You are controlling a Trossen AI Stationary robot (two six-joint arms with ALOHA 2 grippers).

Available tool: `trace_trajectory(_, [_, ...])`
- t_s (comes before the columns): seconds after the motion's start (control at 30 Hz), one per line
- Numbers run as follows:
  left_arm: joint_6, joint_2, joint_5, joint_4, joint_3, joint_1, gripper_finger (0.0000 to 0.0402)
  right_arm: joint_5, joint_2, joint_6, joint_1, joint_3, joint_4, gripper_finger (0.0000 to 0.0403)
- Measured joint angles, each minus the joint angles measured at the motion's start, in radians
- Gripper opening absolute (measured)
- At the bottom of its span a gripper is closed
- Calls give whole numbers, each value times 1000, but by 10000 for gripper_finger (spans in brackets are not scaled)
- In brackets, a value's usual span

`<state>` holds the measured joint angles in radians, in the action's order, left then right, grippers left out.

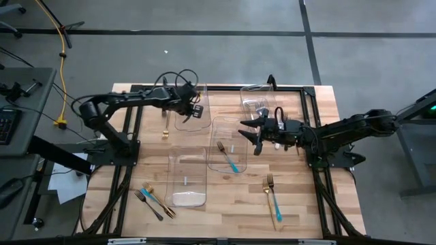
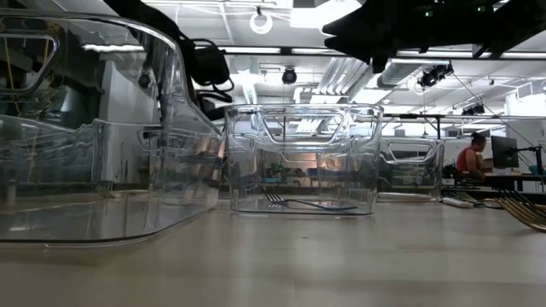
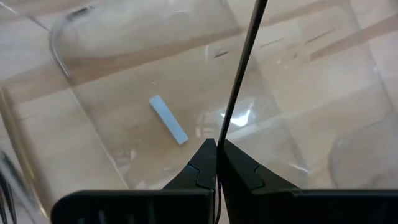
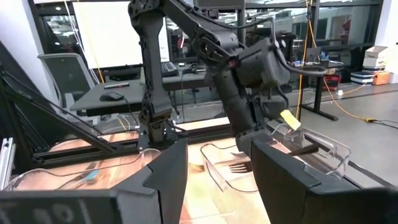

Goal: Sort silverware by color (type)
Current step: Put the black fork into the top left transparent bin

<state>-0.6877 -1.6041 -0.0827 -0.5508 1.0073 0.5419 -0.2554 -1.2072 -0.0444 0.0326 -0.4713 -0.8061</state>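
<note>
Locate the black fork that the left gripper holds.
In the high view the black fork hangs from the shut left gripper over the far-left clear bin, near the table's back edge.

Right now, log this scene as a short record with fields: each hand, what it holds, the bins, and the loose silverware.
left hand: shut on a black fork, over the far-left clear bin
right hand: open, empty, beside the middle bin
middle bin contents: one teal-handled fork
near-left bin: no silverware seen
loose on table: gold fork far left; cluster of forks near left; gold and teal pieces near right
</note>
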Motion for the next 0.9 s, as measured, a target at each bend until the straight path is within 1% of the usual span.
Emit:
trace_trajectory(0.2, [1,-22,1,1,0,0,2,0,0,-4,0,0,0,171])
trace_trajectory(0.37, [27,-22,1,3,0,0,17,0,0,-26,0,0,1,171])
trace_trajectory(0.53, [32,-22,0,3,0,0,23,0,0,-26,0,0,1,171])
trace_trajectory(0.8, [77,-15,-5,3,-1,2,25,0,0,-26,0,0,8,171])
trace_trajectory(0.9, [136,12,-7,-19,26,9,26,0,0,-26,0,0,8,171])
